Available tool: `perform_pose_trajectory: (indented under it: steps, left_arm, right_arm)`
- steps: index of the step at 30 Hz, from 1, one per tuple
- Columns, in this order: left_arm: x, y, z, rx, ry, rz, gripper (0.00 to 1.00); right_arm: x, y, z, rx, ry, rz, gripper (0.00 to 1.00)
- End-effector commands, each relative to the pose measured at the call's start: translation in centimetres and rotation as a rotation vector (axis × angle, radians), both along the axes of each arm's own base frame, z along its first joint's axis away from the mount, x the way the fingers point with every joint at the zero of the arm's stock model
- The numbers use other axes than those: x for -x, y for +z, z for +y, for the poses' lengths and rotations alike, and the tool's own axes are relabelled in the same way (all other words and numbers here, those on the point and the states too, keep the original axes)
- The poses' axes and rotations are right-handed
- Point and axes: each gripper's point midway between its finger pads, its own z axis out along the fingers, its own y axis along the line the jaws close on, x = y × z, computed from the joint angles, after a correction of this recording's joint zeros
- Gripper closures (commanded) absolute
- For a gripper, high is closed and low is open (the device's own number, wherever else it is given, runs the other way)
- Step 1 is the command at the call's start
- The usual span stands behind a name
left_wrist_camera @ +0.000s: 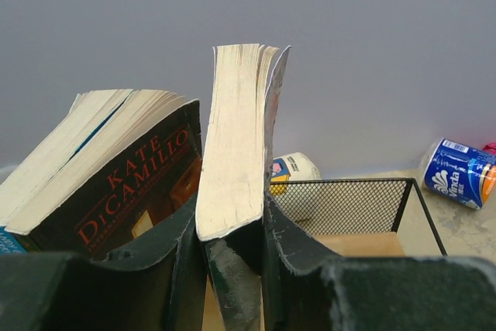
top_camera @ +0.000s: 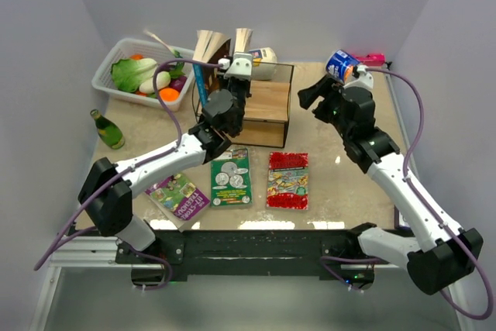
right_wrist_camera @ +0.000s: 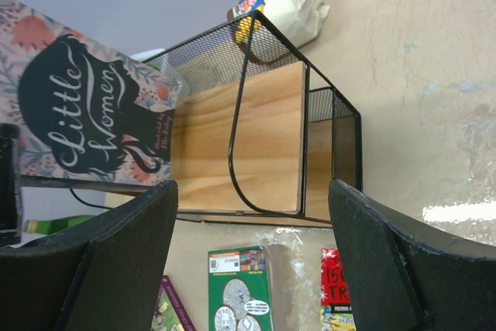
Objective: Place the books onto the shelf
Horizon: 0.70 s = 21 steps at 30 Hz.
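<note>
Books are counted as six in the top view. Three are laid flat on the table [top_camera: 333,160] near the arm bases: a purple-and-green book [top_camera: 180,195] at the left, a green book [top_camera: 231,177] in the middle and a red book [top_camera: 287,180] at the right. Three are stood upright at the left end of the shelf [top_camera: 267,106]: a blue book [top_camera: 200,87], a dark book [left_wrist_camera: 132,184] and a held book [top_camera: 242,40].

One shelf is seen, in the middle of the table. One white basket [top_camera: 105,75] of vegetables is placed at the far left, with one green bottle [top_camera: 108,129] nearer than it. One blue can [top_camera: 341,63] is seen at the far right.

In the left wrist view are the cream page edges of the held book shown, along with the name "Kate DiCamillo" on the dark book beside it. Only in the right wrist view is the title "Little Women" shown on the held book, with the black mesh ends of the shelf.

The left gripper [left_wrist_camera: 232,230] is closed part-way on the lower end of the held book, a finger pressed to each side. Whether that book rests on the top board cannot be told. The right gripper [right_wrist_camera: 249,199] is spread wide to the right of the shelf, with nothing held and nothing touched.
</note>
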Motion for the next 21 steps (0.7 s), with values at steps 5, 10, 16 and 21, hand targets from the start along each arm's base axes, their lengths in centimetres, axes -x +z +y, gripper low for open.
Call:
perform_pose_trajectory:
  steps: [5, 10, 16, 21]
  left_arm:
    - [-0.5, 3.9, 1.9, 0.191, -0.044, -0.062, 1.00]
    - [-1.1, 2.6, 2.0, 0.184, -0.063, -0.024, 1.00]
    - [-1.6, 1.2, 2.2, 0.159, -0.074, 0.002, 0.99]
    - [-1.5, 0.9, 2.3, 0.178, -0.082, 0.010, 0.84]
  right_arm:
    - [-2.3, 2.5, 0.9, -0.044, -0.014, -0.065, 0.18]
    - [-4.0, 1.4, 1.4, -0.016, -0.014, -0.036, 0.18]
    - [-4.9, 1.2, 2.2, -0.002, 0.009, -0.027, 0.18]
    - [-4.8, 0.7, 2.2, 0.001, 0.014, -0.026, 0.18]
